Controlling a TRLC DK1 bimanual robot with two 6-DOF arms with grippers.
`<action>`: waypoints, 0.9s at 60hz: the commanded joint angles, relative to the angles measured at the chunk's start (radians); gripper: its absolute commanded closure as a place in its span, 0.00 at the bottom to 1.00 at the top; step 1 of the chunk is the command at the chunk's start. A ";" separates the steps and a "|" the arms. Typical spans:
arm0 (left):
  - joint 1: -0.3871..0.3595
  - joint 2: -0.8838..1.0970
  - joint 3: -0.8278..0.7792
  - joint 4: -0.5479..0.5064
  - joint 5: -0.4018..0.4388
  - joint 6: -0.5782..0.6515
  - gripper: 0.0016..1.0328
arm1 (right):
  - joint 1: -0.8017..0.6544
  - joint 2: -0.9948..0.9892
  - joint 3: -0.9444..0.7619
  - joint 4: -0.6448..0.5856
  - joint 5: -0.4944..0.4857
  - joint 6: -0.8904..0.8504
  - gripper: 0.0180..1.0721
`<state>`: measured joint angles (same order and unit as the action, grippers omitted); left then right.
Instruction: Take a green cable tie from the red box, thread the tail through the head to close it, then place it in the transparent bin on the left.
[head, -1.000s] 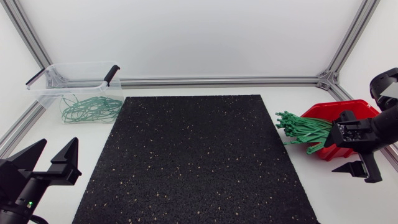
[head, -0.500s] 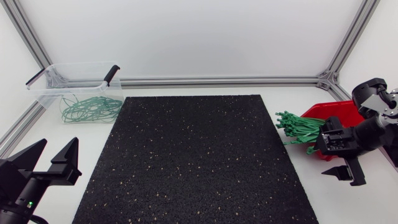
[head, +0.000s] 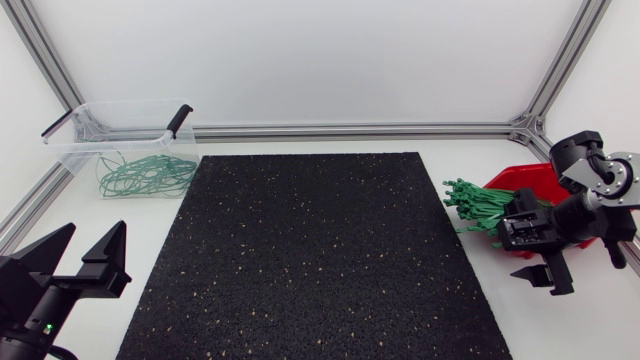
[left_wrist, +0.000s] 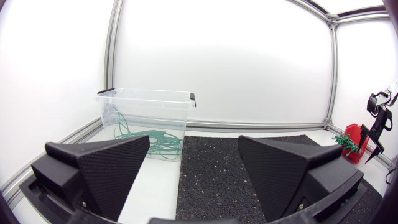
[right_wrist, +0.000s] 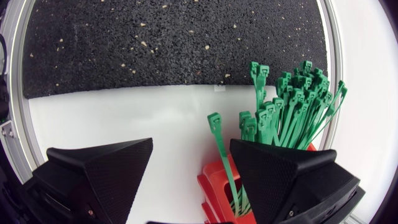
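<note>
Green cable ties (head: 485, 208) in a thick bundle spill from the red box (head: 535, 178) at the tabletop's right edge, long axis running across the table, square heads pointing at the black rubber mat (head: 310, 250), tails buried in the box. Right gripper (head: 527, 250) hangs at the box's near side, fingers spread wide, holding nothing. Its wrist view gives what the overhead shot can't: the individual heads of the ties (right_wrist: 286, 106) fanned out ahead of the gripper (right_wrist: 189, 168), and one lone tie (right_wrist: 217, 134) standing off from the bundle, its strap running down into the gap just beside the finger that overhangs the box (right_wrist: 217, 180). No contact visible between finger and tie.

Left gripper (head: 90, 235) sits at the near left corner, jaws wide apart and empty. From its wrist view the gripper (left_wrist: 193, 155) looks across the mat to the transparent bin (left_wrist: 149, 106), with looped green ties (left_wrist: 152, 140) lying on the floor of it. Overhead, that bin (head: 120, 125) is at the far left corner, loops (head: 145, 175) inside
</note>
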<state>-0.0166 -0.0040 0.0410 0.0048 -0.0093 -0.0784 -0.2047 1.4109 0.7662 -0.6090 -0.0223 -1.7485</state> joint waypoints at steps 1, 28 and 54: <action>-0.009 -0.008 -0.038 -0.026 -0.001 -0.004 0.04 | 0.007 0.030 -0.028 0.026 0.019 0.009 0.14; -0.016 -0.008 -0.036 -0.026 0.000 -0.004 0.04 | 0.005 -0.052 -0.073 0.074 0.027 -0.022 0.56; -0.020 -0.008 -0.038 -0.028 -0.001 -0.004 0.04 | 0.005 -0.124 -0.139 0.204 0.030 -0.046 0.85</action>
<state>-0.0265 -0.0040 0.0410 0.0048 -0.0093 -0.0784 -0.2043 1.3029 0.6529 -0.4183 0.0051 -1.7592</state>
